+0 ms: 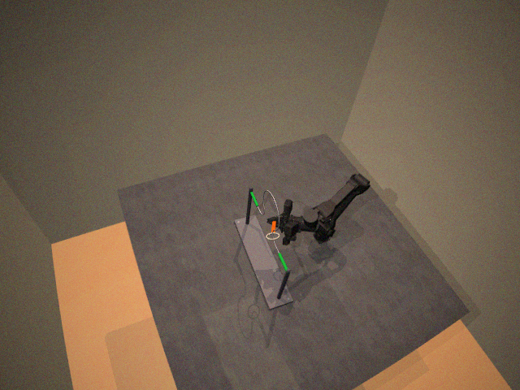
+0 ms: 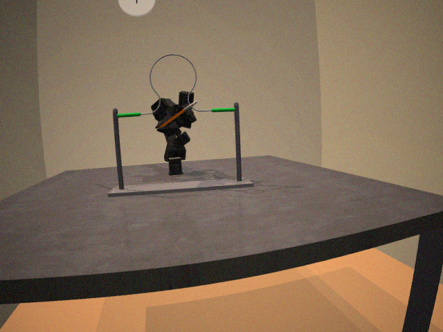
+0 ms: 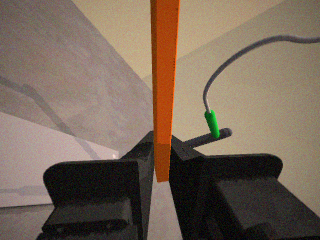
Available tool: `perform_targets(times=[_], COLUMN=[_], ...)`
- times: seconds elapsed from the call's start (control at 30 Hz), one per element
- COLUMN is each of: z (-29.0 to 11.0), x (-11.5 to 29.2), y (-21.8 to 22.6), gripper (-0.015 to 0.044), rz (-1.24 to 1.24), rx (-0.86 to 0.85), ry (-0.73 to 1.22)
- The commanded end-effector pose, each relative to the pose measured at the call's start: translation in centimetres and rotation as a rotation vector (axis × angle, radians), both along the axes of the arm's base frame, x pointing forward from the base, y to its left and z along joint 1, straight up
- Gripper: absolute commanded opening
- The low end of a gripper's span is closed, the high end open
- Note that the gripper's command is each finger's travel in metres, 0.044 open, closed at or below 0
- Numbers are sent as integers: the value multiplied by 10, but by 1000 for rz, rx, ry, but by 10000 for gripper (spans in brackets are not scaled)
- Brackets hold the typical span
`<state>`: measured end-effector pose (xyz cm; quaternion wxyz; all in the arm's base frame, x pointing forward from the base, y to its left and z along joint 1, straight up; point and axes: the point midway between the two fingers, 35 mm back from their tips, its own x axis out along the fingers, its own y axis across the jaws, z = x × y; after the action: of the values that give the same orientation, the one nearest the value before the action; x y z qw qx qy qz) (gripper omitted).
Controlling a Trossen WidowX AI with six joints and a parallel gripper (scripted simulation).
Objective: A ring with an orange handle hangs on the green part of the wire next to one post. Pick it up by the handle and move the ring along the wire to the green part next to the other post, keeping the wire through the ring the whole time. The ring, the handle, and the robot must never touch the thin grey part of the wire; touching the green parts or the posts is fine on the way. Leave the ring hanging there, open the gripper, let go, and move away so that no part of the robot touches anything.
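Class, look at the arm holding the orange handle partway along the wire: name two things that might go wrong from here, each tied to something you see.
1. The ring sits on the thin grey wire, short of the green sleeve; a small wobble may touch grey.
2. The jaws grip only the end of the long, tilted orange handle, so it might pivot and swing the ring into the wire.

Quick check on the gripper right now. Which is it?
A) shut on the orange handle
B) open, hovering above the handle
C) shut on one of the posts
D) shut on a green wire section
A: in the wrist view the gripper has both fingers pressed against the lower end of the orange handle, while the green wire section sits apart, off to the side.
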<state>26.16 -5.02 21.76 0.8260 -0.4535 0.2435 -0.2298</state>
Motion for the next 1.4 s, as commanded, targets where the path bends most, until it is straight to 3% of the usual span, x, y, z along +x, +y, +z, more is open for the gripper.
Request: perform_targets(times=[0.0,0.83,1.37], z=[-10,-64,-72], x=[1,9,13], y=[7,81,127], gripper=[-150,-150,-150], rz=[7,16,21], rx=[85,681,940], ry=[-12,-67,-92])
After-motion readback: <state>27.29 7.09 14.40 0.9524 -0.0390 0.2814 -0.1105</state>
